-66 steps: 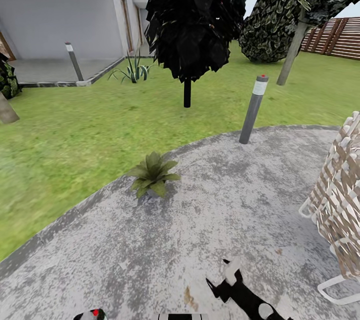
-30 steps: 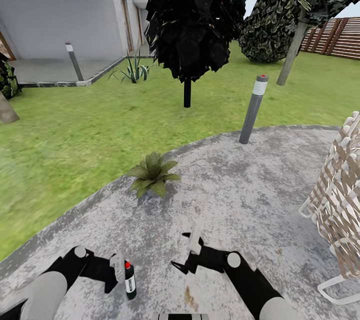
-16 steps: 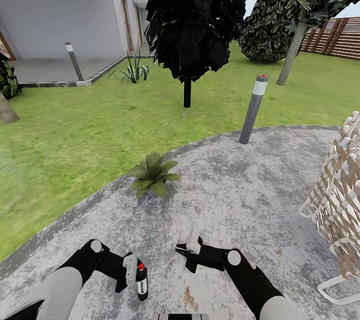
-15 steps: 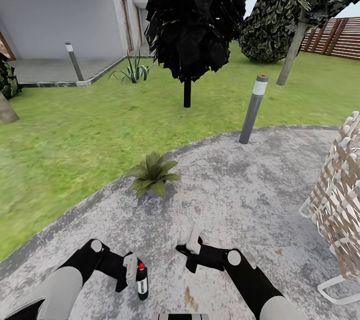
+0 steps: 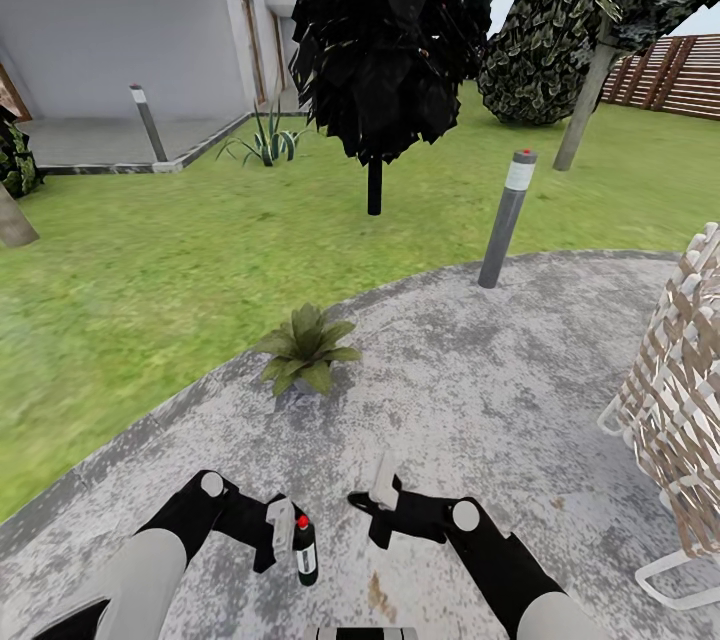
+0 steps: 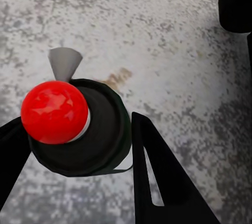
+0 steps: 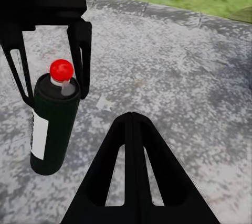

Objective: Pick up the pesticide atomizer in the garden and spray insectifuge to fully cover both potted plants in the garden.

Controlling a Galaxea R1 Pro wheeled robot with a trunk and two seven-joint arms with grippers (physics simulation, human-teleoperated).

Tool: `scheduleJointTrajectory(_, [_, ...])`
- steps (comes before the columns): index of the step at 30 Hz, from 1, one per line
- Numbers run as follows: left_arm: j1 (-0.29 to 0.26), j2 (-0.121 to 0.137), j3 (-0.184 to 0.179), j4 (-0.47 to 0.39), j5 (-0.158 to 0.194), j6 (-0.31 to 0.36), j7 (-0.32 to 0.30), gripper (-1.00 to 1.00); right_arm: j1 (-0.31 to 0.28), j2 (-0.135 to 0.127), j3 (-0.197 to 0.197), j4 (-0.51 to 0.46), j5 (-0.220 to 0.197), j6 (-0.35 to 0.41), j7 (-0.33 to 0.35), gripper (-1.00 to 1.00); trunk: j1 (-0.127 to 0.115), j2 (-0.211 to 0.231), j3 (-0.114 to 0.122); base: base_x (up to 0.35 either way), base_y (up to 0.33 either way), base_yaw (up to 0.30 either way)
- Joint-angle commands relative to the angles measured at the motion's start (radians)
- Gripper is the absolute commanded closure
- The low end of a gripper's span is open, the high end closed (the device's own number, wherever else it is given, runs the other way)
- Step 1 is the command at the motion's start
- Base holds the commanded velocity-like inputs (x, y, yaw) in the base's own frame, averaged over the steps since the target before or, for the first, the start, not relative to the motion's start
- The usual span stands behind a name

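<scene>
The pesticide atomizer (image 5: pixel 305 554), a slim dark bottle with a white band and a red cap, hangs upright just above the stone patio (image 5: pixel 470 390). My left gripper (image 5: pixel 288 538) is shut on it. In the left wrist view its red cap and dark body (image 6: pixel 102 132) sit between my two black fingers (image 6: pixel 157 177). The right wrist view shows the atomizer (image 7: pixel 52 124) held by the left gripper (image 7: pixel 52 98). My right gripper (image 5: pixel 376 502) hovers close beside the bottle, shut and holding nothing (image 7: pixel 131 121). One potted plant (image 5: pixel 305 350) sits at the patio's edge ahead; the other is out of view.
A grey bollard lamp (image 5: pixel 507 220) stands at the patio's far edge and a woven chair (image 5: pixel 675 400) at the right. On the lawn (image 5: pixel 150 270) are a dark tree's trunk (image 5: pixel 374 185) and an agave (image 5: pixel 268 135) near the house. A slat fence (image 5: pixel 670 75) runs at far right.
Both arms rose into view. The left gripper has carried the atomizer rightward toward the centre, closer to the right gripper, which has stayed almost still.
</scene>
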Motion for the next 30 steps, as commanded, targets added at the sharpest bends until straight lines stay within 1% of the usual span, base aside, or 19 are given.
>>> scheduleJointTrajectory(1, [-0.001, -0.001, 0.009, -0.002, -0.007, -0.005, -0.003, 1.0, 0.0, 0.001, -0.001, -0.001, 0.008, -0.006, 0.009, 1.0, 0.0, 0.0, -0.001, 0.0, 0.0, 0.0])
scheduleJointTrajectory(6, [-0.001, -0.002, 0.009, -0.003, -0.004, -0.005, -0.002, 1.0, 0.0, 0.002, -0.001, 0.0, 0.008, -0.006, 0.019, 1.0, 0.0, 0.0, -0.001, 0.0, 0.0, 0.0])
scheduleJointTrajectory(8, [-0.001, -0.007, 0.01, -0.003, -0.003, -0.005, -0.001, 1.0, 0.0, 0.002, -0.001, 0.0, 0.008, -0.006, 0.019, 1.0, 0.0, 0.0, -0.001, 0.0, 0.0, 0.0])
scheduleJointTrajectory(13, [-0.001, -0.03, 0.01, -0.003, -0.003, -0.005, 0.006, 1.0, 0.0, 0.003, -0.001, 0.001, 0.008, -0.006, 0.019, 1.0, 0.0, 0.0, -0.001, 0.0, 0.0, 0.0])
scheduleJointTrajectory(18, [-0.001, -0.062, 0.01, -0.004, -0.003, -0.003, 0.009, 1.0, 0.0, 0.004, -0.001, 0.001, 0.008, -0.006, 0.019, 1.0, 0.0, 0.0, -0.001, 0.0, 0.0, 0.0])
scheduleJointTrajectory(21, [-0.001, -0.078, 0.01, -0.026, -0.002, -0.003, 0.01, 1.0, -0.001, 0.004, -0.001, 0.001, 0.008, -0.006, 0.019, 1.0, 0.0, 0.0, -0.001, 0.0, 0.0, 0.0])
scheduleJointTrajectory(24, [-0.001, -0.085, 0.01, -0.037, -0.001, -0.003, 0.01, 1.0, -0.001, 0.004, -0.001, 0.001, 0.008, -0.006, 0.02, 1.0, 0.0, 0.0, -0.001, 0.0, 0.0, 0.0])
scheduleJointTrajectory(30, [-0.001, -0.087, 0.01, -0.04, -0.001, -0.003, 0.009, 1.0, 0.0, 0.004, -0.001, 0.001, 0.008, -0.006, 0.02, 1.0, 0.0, 0.0, -0.001, 0.0, 0.0, 0.0])
